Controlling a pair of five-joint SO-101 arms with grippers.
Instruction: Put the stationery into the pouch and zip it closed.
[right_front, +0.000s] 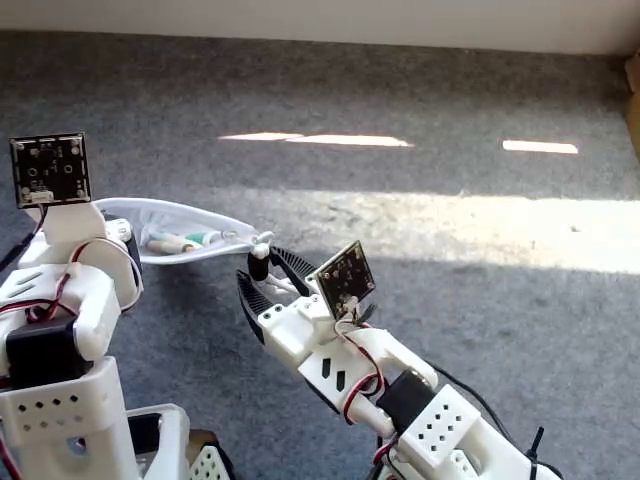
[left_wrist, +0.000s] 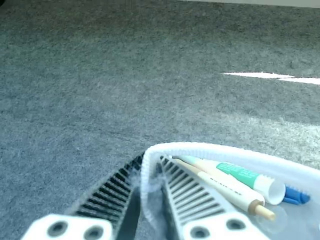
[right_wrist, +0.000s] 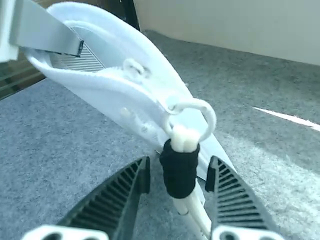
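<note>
Above the grey carpeted tabletop (right_front: 450, 120), over on my left side, hangs the white translucent fabric pouch (right_front: 175, 225), its mouth open. My left claw (left_wrist: 151, 161) is clamped on the pouch's rolled white rim, the 2 ribbed black fingers (left_wrist: 190, 195) pinching the fabric between them. Inside the pouch, just beside that grip, lie a green-and-white marker (left_wrist: 245, 177), a cream-coloured pen (left_wrist: 225, 190) touching it, and a blue piece (left_wrist: 296, 195) that I cannot identify. My right claw (right_wrist: 178, 164) stands spread at the pouch's other end, near the middle of the tabletop. Between its 2 fingers sits the stubby black zipper pull (right_wrist: 180, 170) on a white cord loop (right_wrist: 197, 112); whether either finger touches it I cannot tell.
</note>
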